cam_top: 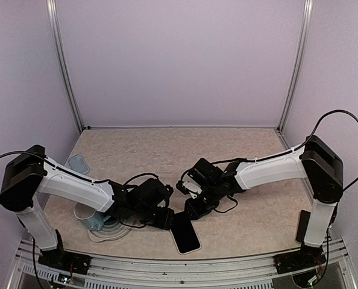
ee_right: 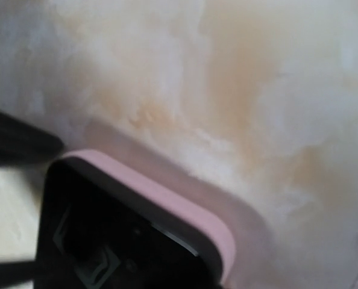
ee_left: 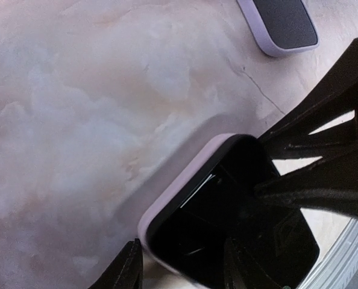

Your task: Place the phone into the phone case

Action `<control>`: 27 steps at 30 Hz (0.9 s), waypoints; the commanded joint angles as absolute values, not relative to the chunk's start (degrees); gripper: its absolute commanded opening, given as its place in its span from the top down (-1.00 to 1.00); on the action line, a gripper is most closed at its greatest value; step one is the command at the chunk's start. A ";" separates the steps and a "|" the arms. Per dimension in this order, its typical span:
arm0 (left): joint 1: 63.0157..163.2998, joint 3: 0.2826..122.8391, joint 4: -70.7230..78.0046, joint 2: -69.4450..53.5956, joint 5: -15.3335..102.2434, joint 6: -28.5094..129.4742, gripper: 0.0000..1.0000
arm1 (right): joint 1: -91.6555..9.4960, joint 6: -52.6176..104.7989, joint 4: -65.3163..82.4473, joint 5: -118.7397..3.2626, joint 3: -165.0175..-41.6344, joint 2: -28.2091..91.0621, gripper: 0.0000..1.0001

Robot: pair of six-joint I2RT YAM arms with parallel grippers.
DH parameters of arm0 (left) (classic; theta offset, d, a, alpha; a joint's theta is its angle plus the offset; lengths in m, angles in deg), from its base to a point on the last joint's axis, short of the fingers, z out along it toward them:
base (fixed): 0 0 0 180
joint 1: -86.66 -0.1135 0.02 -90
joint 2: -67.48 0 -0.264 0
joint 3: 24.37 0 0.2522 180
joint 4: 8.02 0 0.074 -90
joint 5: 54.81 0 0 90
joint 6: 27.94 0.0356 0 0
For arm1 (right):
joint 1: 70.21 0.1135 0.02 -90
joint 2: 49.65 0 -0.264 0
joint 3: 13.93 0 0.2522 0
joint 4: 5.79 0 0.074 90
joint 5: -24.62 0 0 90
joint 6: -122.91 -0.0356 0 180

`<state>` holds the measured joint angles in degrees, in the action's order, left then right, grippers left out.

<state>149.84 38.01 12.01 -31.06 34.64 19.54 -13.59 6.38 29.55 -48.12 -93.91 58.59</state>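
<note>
The phone (cam_top: 185, 235) lies flat near the table's front edge, its black screen up inside the pale lilac phone case (ee_left: 170, 198). In the left wrist view my left gripper (ee_left: 179, 271) straddles one corner of it. The left fingertip (ee_left: 126, 268) stands just off the rim and the other overlaps the dark screen. My right gripper (cam_top: 195, 206) is down on the phone's far end, seen as dark bars (ee_left: 323, 150) from the left wrist. The right wrist view shows the phone (ee_right: 106, 241) and the pink-looking case rim (ee_right: 167, 205), with dark fingers at the left edge.
A flat pale-rimmed thing with a grey face (ee_left: 281, 24) lies further off on the table (cam_top: 167, 150). A pale blue piece (cam_top: 78, 162) lies at the left. White and blue items (cam_top: 100, 227) are piled under the left arm. The metal front rail (ee_left: 342, 265) is close.
</note>
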 commanded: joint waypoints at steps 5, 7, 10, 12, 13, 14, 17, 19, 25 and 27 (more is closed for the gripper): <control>151.15 39.45 23.29 -44.75 40.65 24.42 0.20 | -10.09 4.33 39.81 -53.40 -93.47 64.68 0.57; 151.90 39.66 25.35 -46.32 40.37 25.18 0.23 | -10.09 3.94 41.03 -54.48 -93.21 65.55 0.58; 153.06 40.35 28.68 -47.98 37.49 26.22 0.25 | -10.26 3.73 41.97 -56.58 -93.54 66.34 0.58; 153.40 42.06 31.71 -50.21 35.59 27.19 0.27 | -10.35 4.00 43.72 -58.71 -95.41 67.18 0.58; 153.68 42.98 32.26 -51.26 35.42 27.66 0.27 | -10.31 3.95 44.83 -60.39 -96.53 67.51 0.57; 153.98 43.65 32.36 -52.85 34.39 27.92 0.26 | -10.27 3.83 45.85 -62.04 -97.54 67.65 0.57; 154.88 45.57 32.90 -55.18 33.50 28.18 0.28 | -10.24 3.29 48.46 -65.53 -99.60 68.09 0.56; 155.12 45.81 33.34 -55.40 32.60 28.03 0.28 | -10.26 2.92 46.92 -65.51 -98.82 68.01 0.56; 154.79 39.89 23.22 -42.99 31.39 24.07 0.23 | -10.27 1.55 42.12 -60.36 -96.38 63.77 0.45; 154.77 39.01 18.79 -34.84 28.90 23.28 0.08 | -10.14 1.18 43.56 -63.25 -97.70 61.59 0.28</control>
<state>152.98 46.21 22.85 -35.61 28.32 21.79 -11.01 1.03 37.97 -56.78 -99.83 60.93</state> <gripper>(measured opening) 0.403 0.299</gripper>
